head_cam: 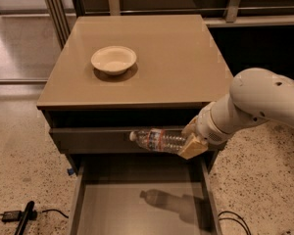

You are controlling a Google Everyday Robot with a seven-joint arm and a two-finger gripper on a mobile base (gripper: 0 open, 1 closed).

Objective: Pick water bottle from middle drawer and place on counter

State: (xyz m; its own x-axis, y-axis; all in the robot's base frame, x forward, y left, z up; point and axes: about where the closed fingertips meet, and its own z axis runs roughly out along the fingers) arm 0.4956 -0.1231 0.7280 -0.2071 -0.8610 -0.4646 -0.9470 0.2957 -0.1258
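My gripper (192, 142) is shut on the base end of the water bottle (159, 140), a clear ribbed bottle held lying sideways with its white cap pointing left. The bottle hangs in the air in front of the closed upper drawer front, above the open middle drawer (142, 207), whose dark flat floor shows only the bottle's shadow. The tan counter (176, 58) lies just above and behind the bottle. My white arm (255, 102) reaches in from the right.
A cream bowl (113, 59) sits on the left part of the counter. A black cable and plug (19, 214) lie on the speckled floor at lower left. Another cable (232, 219) lies at lower right. A metal rail and dark wall stand behind the cabinet.
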